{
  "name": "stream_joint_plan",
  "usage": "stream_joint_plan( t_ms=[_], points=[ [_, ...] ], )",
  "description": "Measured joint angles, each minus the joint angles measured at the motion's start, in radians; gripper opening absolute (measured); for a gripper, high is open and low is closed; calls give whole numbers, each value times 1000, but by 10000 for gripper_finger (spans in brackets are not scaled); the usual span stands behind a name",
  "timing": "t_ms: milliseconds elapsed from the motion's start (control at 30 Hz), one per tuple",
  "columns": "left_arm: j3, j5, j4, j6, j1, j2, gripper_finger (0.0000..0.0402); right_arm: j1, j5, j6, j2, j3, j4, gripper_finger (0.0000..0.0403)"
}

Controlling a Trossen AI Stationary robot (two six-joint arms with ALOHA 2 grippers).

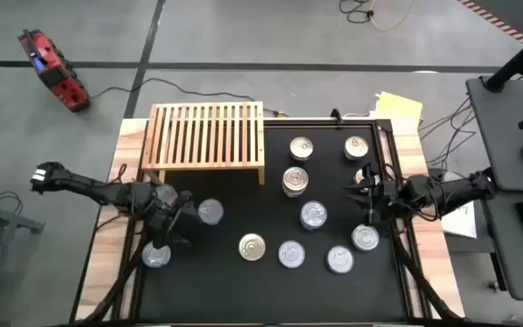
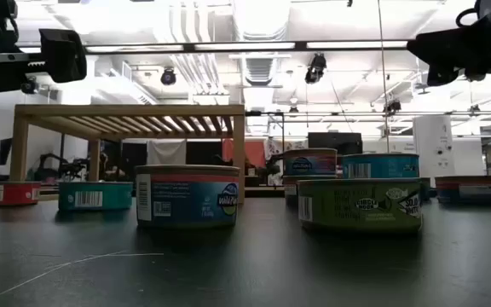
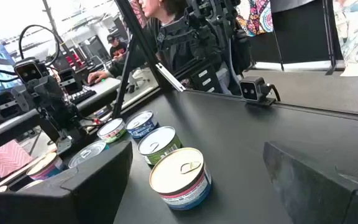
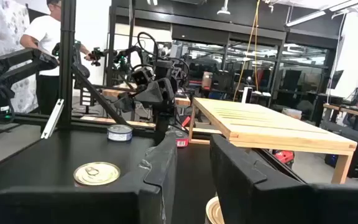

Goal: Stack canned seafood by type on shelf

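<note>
The shelf [image 1: 207,136], a low slatted light-wood rack, stands on its legs at the far left of the black mat [image 1: 243,291]. Several round tins of canned seafood sit flat on the mat, among them a gold-lidded one [image 1: 252,246] and a silver one [image 1: 211,212]. My left gripper [image 1: 189,221] hovers left of these, pointing right, wide open. In the left wrist view the gold-lidded tin [image 3: 179,177] lies ahead of my left gripper [image 3: 197,154], untouched. My right gripper [image 1: 360,195] hovers at the right among the tins. Its fingers [image 4: 192,142] are open by a narrow gap, with nothing between them.
More tins stand to the right of the shelf [image 1: 300,148] [image 1: 356,146] and along the near side [image 1: 291,254] [image 1: 340,259]. One tin [image 1: 156,256] sits near the left arm. A small camera [image 3: 253,90] stands at the mat's near edge. People sit at desks beyond the table.
</note>
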Motion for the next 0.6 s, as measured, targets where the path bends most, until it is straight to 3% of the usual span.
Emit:
stream_joint_plan(
  t_ms=[300,600],
  points=[
    [0,0,0,0,0,0,346,0,0,0,0,0,0,100],
    [0,0,0,0,0,0,346,0,0,0,0,0,0,79]
  ],
)
